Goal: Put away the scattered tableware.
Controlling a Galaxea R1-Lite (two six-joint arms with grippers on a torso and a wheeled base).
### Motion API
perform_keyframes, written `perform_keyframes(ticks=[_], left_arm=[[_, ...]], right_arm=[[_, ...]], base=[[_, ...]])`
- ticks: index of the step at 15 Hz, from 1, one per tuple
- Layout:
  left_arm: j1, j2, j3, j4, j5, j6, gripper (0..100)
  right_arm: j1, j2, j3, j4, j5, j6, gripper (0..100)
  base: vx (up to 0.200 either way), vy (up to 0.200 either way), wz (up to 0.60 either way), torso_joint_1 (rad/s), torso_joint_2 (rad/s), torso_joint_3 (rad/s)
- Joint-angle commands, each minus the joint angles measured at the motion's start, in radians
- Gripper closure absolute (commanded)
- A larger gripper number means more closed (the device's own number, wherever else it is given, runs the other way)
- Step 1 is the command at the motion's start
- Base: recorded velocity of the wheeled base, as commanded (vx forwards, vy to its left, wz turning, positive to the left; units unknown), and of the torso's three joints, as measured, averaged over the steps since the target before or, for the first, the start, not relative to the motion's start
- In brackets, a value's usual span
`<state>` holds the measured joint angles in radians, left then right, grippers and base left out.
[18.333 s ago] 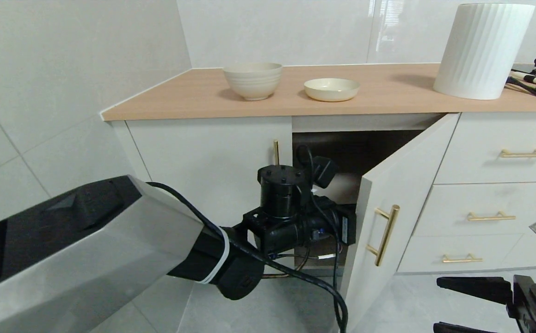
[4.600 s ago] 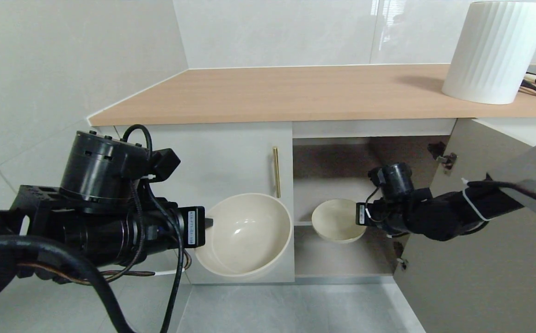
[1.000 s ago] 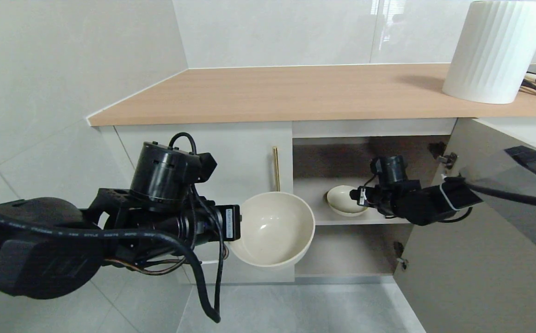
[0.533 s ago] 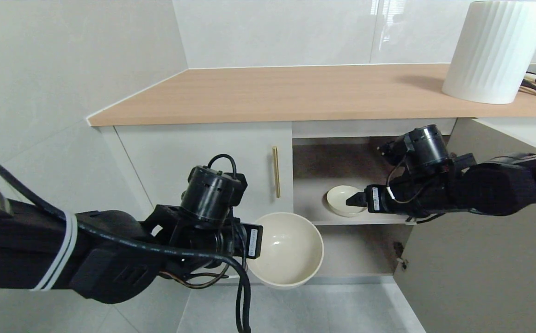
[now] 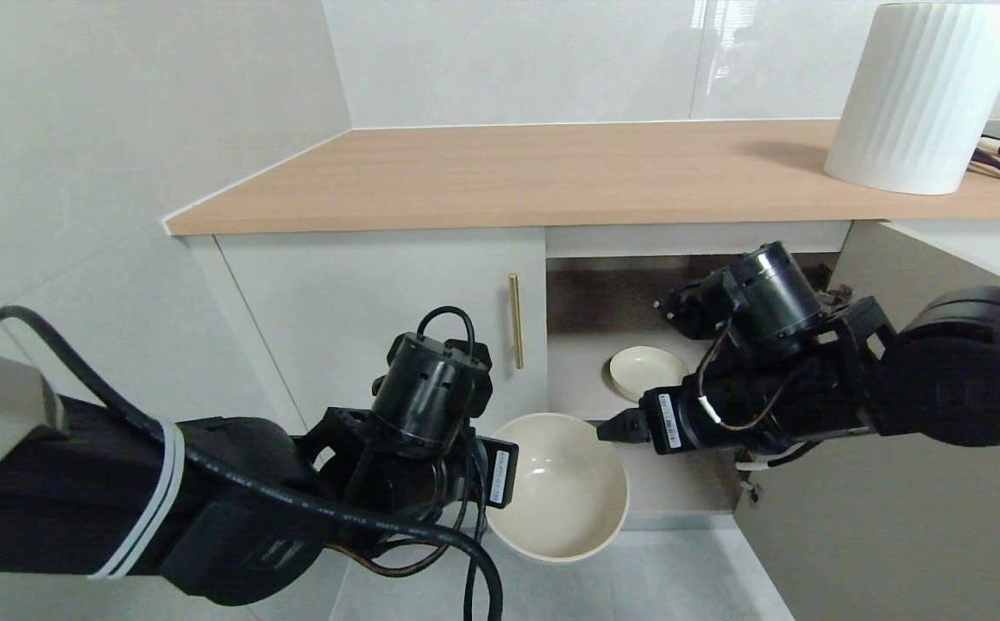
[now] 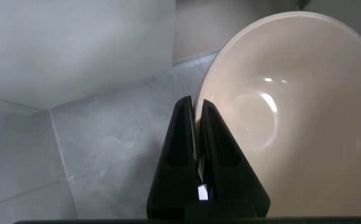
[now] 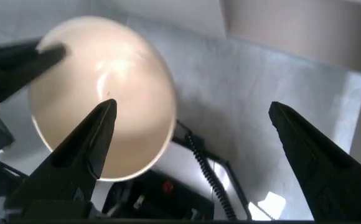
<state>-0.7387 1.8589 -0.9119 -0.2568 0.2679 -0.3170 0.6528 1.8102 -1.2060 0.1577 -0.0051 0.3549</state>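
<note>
**Big bowl held by its rim, just outside the open cabinet**

The left gripper (image 6: 196,112) is pinched narrow on the rim of the large cream bowl (image 5: 560,487), with one finger inside the wall and one outside. The bowl hangs tilted in front of the open cabinet (image 5: 603,302), low before its bottom compartment and not yet inside.

It looks glazed, so I judge it stiff, smooth and probably breakable. It also looks heavy enough to lever against a one-sided pinch. The rim seems the only workable hold, because the body is too broad to span, so a slow entry would suit it.

The right gripper (image 7: 192,109) is spread wide and empty at the cabinet's mouth, just above the bowl's far rim. The small dish (image 5: 648,373) lies on the cabinet's shelf, apart from both grippers.
</note>
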Motion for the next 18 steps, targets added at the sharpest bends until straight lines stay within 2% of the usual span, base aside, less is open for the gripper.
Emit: perform_keyframes(ticks=[1,6,7,17,18], left_arm=[[-0.01,-0.009,0.011,-0.004,0.002,-0.001,100],[-0.014,-0.018,0.019,-0.013,0.002,-0.001,100],[-0.014,-0.018,0.019,-0.013,0.002,-0.001,100],[-0.014,-0.018,0.022,-0.013,0.002,0.003,100],[-0.016,-0.018,0.031,-0.013,0.002,0.009,0]], right_arm=[[0.028,0.075,-0.007,-0.004,-0.004,0.004,0],[0.028,0.092,-0.01,-0.007,-0.007,0.007,0],[0.028,0.098,-0.012,-0.009,-0.007,0.007,100],[0.03,0.101,-0.01,-0.015,-0.007,0.007,100],[0.028,0.101,-0.01,-0.015,-0.007,0.007,100]], base=[[0.0,0.0,0.0,0.0,0.0,0.0],[0.0,0.0,0.0,0.0,0.0,0.0],[0.0,0.0,0.0,0.0,0.0,0.0],[0.0,0.0,0.0,0.0,0.0,0.0],[0.0,0.0,0.0,0.0,0.0,0.0]])
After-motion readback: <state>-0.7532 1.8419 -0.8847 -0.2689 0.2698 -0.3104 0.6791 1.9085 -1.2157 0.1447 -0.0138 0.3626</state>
